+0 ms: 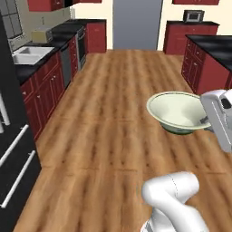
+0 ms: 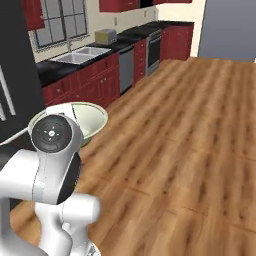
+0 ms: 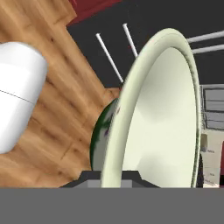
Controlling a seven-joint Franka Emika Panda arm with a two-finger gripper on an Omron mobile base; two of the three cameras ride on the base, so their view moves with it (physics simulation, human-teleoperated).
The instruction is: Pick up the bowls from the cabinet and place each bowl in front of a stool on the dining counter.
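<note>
A cream-white bowl (image 1: 174, 110) with a green patterned outside hangs tilted in the air above the wooden floor, right of centre in the left base view. My gripper (image 1: 205, 120) is shut on its right rim. In the right base view the same bowl (image 2: 89, 120) peeks out behind my arm's round joint. The hand view looks along the bowl (image 3: 162, 122) edge-on, with my gripper (image 3: 111, 177) clamped on the rim at the bottom. The stools and the wood-grain bowl are out of view. A black-topped red counter (image 1: 210, 56) stands at the right; I cannot tell whether it is the dining counter.
A black fridge (image 1: 13, 149) with long handles stands close on the left. Red base cabinets with a black top and a white sink (image 1: 28, 54) run along the left wall. Red wall cabinets (image 1: 43, 4) hang above. Open wooden floor (image 1: 113, 113) stretches ahead to a grey panel (image 1: 136, 22).
</note>
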